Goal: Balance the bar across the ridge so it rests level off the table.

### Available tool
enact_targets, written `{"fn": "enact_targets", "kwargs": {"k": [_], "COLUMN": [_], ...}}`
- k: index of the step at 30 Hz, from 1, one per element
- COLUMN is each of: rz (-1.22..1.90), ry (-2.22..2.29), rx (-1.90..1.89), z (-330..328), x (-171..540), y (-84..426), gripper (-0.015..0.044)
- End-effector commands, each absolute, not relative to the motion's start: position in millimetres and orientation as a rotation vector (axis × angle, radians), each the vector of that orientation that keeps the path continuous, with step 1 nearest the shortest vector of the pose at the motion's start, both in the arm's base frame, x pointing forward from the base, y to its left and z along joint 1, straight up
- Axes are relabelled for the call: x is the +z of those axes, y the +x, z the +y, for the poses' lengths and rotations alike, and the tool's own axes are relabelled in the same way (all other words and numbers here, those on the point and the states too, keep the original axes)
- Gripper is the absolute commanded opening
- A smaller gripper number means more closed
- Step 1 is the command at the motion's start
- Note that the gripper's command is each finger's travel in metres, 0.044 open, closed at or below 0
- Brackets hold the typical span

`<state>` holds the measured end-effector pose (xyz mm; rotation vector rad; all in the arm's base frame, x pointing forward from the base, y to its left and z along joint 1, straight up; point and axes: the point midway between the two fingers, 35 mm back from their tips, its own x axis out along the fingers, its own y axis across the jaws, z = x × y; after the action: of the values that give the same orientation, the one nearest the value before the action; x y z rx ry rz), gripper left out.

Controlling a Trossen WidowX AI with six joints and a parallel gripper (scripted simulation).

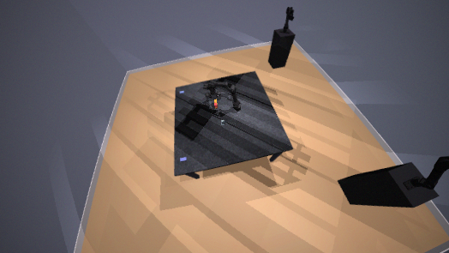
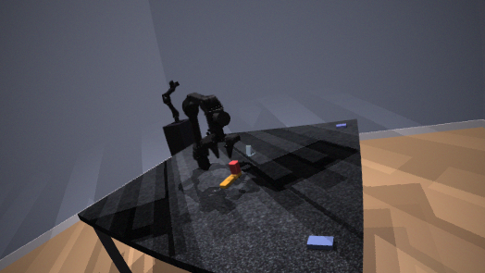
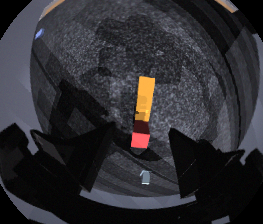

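The yellow-orange bar [image 1: 215,99] [image 2: 227,182] [image 3: 146,92] lies on the dark table, with a red block [image 1: 216,105] [image 2: 234,167] [image 3: 140,140] standing on one end. A small pale grey-blue piece, apparently the ridge [image 1: 223,122] [image 2: 248,150] [image 3: 145,177], stands apart from the bar, beyond the red end. My gripper [image 2: 222,156] [image 3: 143,128] is open and empty, pointing down above the table near the red block. In the wrist view its fingers appear either side of the bar's red end, without touching it. The bar's part under the block is partly hidden.
The dark table [image 1: 240,145] [image 2: 259,219] carries a blue block [image 1: 182,159] [image 2: 320,241] at one corner and another blue block [image 1: 182,92] [image 2: 341,125] at another corner. Two other arms stand on black pedestals [image 1: 281,49] [image 1: 381,186] off the table.
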<state>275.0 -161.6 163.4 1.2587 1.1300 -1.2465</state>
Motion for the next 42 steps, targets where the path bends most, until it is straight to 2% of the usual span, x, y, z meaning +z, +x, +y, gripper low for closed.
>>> {"fn": "enact_targets", "kwargs": {"k": [1, 11, 42], "rz": [1.146, 1.147, 1.147], "ry": [1.264, 1.264, 1.264], "rx": [-1.251, -1.251, -1.251], "z": [-160, -159, -159], "x": [139, 75, 48], "y": [276, 274, 274], "gripper": [0.0315, 0.0315, 0.0315]}}
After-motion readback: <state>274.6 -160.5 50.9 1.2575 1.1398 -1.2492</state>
